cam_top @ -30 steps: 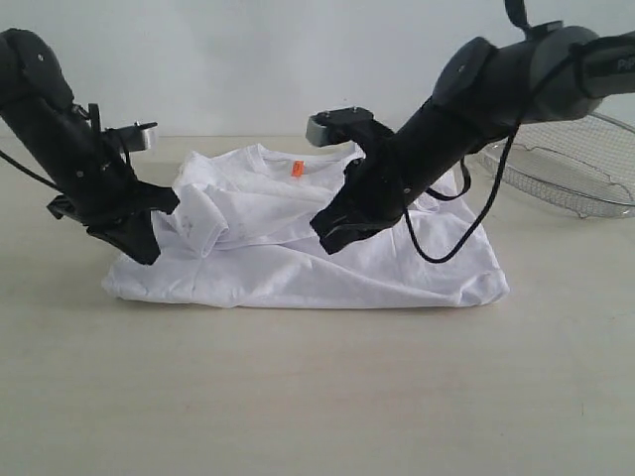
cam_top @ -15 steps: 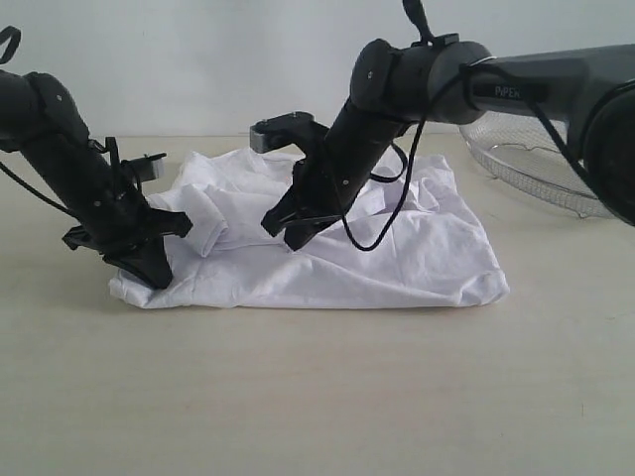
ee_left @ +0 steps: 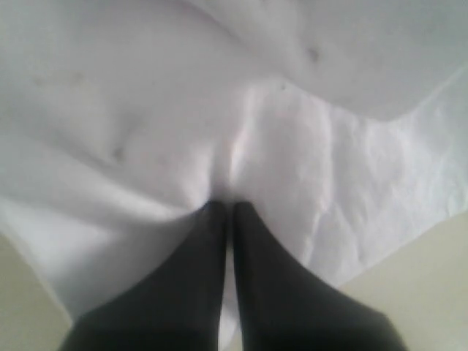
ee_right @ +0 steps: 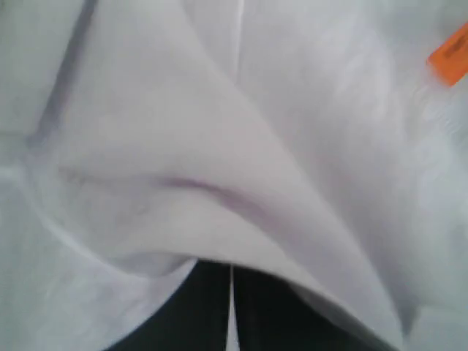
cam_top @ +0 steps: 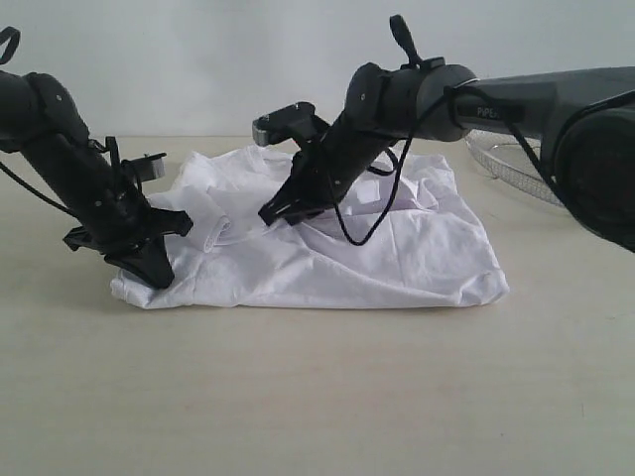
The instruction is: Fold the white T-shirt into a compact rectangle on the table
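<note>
The white T-shirt [cam_top: 397, 253] lies crumpled on the table [cam_top: 317, 397], its right side pulled over toward the middle. My left gripper [cam_top: 149, 266] sits low at the shirt's left edge, shut, with cloth bunched at its tips [ee_left: 223, 208]. My right gripper [cam_top: 275, 213] reaches across the middle and is shut on a fold of the shirt. That fold drapes over its fingertips [ee_right: 230, 267] and hides them. The orange neck tag [ee_right: 450, 58] shows only in the right wrist view. No lettering is visible on the shirt.
A round wire-mesh basket [cam_top: 506, 164] stands at the back right, partly behind my right arm. A black cable [cam_top: 362, 233] loops down from that arm over the shirt. The light wall runs along the table's far edge.
My right gripper has swung left across the shirt, carrying cloth with it, and the collar and orange tag are now covered in the exterior view. My left gripper shifted slightly, then stayed put.
</note>
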Motion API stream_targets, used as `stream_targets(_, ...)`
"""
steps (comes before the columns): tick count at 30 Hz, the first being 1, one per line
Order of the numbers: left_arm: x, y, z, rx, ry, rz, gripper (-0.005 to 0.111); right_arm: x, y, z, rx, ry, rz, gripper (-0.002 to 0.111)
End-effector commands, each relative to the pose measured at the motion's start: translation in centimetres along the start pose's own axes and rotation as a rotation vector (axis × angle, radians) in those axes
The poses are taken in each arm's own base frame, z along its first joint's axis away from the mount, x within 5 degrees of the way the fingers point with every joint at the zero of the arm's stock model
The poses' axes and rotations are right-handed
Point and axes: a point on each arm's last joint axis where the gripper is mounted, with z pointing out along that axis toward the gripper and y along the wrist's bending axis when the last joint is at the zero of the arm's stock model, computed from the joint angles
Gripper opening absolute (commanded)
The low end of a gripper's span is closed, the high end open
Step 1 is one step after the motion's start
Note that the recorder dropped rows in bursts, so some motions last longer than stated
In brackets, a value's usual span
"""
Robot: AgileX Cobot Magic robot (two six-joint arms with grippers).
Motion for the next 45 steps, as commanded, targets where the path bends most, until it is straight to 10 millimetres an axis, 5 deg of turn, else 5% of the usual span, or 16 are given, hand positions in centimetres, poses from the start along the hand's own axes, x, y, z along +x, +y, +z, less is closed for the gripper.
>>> stream_targets(1,0.1,0.0,0.7,0.016,0.022,-0.006,0.005,-2.4,-2.1,-0.9,0.109,-0.156,0.018,0.0)
stream_targets(10,0.1,0.0,0.7,0.017,0.023,-0.006,0.005,-3.2,-8.3,-1.4,0.253,-0.298,0.106,0.0)
stream_targets(17,0.2,0.0,0.7,0.013,0.024,0.0,0.005,-3.2,-10.7,-5.0,0.3,-0.272,0.098,0.0)
stream_targets(25,0.2,0.2,0.7,-0.001,0.03,0.021,0.005,0.8,-11.4,-8.6,0.21,0.179,0.042,0.0)
stream_targets(36,0.5,0.2,1.2,0.014,0.061,0.009,0.005,2.3,-9.5,-6.8,-0.017,0.299,0.024,0.0)
stream_targets(45,0.8,0.1,1.6,0.046,0.1,-0.005,0.005,3.0,-12.6,-2.5,0.215,0.173,-0.012,0.0)
